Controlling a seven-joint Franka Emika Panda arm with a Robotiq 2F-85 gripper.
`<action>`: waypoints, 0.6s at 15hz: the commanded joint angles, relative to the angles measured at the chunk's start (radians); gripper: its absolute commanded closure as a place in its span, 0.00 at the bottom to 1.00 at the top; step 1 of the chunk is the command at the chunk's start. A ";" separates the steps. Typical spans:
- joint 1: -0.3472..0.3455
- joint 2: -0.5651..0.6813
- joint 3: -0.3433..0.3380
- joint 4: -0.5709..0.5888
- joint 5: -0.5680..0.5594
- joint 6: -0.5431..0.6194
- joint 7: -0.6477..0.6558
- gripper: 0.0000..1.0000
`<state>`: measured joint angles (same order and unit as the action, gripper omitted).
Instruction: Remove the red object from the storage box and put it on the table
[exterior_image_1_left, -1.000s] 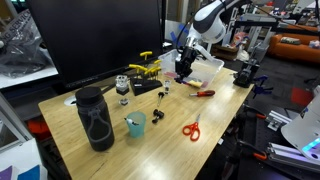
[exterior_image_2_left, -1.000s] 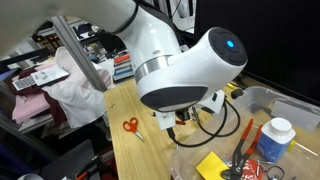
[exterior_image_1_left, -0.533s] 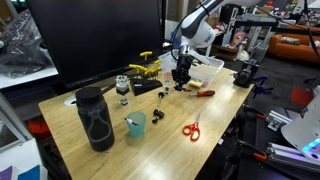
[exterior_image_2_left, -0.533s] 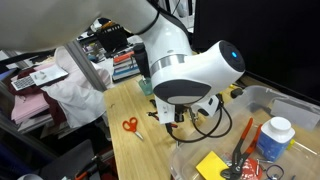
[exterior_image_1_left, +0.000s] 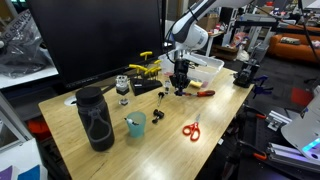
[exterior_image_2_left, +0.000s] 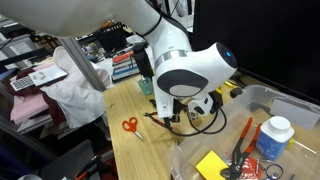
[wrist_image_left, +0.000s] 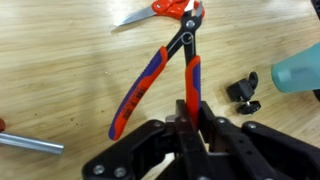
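Now the red object (wrist_image_left: 191, 75), a pair of pliers, is out of the storage box (exterior_image_1_left: 208, 67) and low over the table (wrist_image_left: 60, 60); whether it touches the wood cannot be told. The gripper (wrist_image_left: 192, 115) is clamped on one handle. The other handle splays out to the side and the dark head points away from the wrist, a pose that looks ready for setting down flat. The handles are slim and gently curved, sleeved in red grip with blue bands. The head is dull dark metal.

Beyond the head of the red object lie red-handled scissors (wrist_image_left: 165, 8) with bright steel blades. To one side of the handles sit a small black knobbly piece (wrist_image_left: 241, 92) and a smooth teal cup (wrist_image_left: 298, 70). To the other side is a shiny metal rod (wrist_image_left: 30, 145). The tabletop is pale wood grain, matte. Behind the red object in an exterior view, the box is shallow, whitish, translucent plastic.
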<state>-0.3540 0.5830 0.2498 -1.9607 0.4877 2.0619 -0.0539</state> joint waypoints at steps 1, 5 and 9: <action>0.093 -0.006 -0.095 0.019 0.020 -0.063 -0.005 0.96; 0.138 -0.013 -0.136 0.012 0.039 -0.007 -0.025 0.96; 0.132 0.028 -0.154 0.050 0.100 0.068 -0.052 0.96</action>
<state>-0.2352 0.5848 0.1244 -1.9314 0.5353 2.0729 -0.0687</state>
